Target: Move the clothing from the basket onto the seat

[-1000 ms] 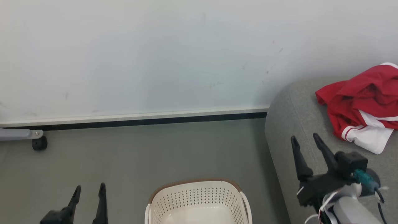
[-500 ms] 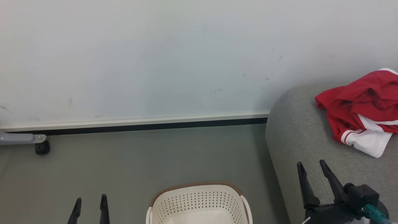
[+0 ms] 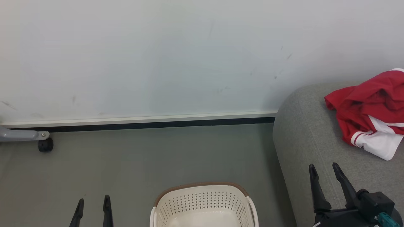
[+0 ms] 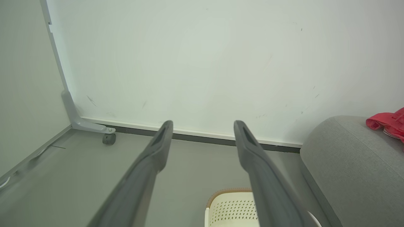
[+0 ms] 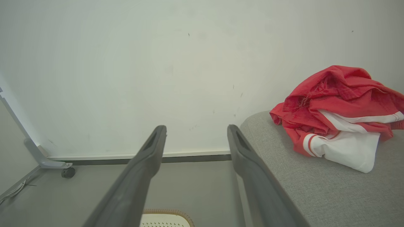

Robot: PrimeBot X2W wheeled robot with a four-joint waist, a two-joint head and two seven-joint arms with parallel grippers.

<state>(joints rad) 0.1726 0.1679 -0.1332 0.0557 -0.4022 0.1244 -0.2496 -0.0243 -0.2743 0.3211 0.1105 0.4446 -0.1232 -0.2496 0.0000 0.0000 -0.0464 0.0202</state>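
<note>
Right jaws: standing parted, gripping nothing, hovering over the front of the seat [image 3: 306,132] near its rounded end. Left jaws: likewise parted and empty, hanging over the floor [image 3: 157,157] to the left of the basket [image 3: 202,185].

Clothing [image 3: 366,104] is lying in a crumpled red-and-white heap on the seat, well apart from the right jaws, toward the wall [image 3: 157,63]. I cannot tell whether the heap is one garment or two. The basket is sitting on the floor between the two arms, just beside the seat's end. The far part of its inside is looking bare in the head view, but its near half is running off the frame.

I am reading this as a check-and-return step. To do it well, the head should be tipping down until the whole basket bottom is showing. If a garment is remaining, the jaws should be going in down the middle, parted wide, pinching a raised fold rather than scraping the perforated side, then lifting clear of the rim and the seat's edge. The right arm should be keeping off the heap so nothing is getting dragged off.
</note>
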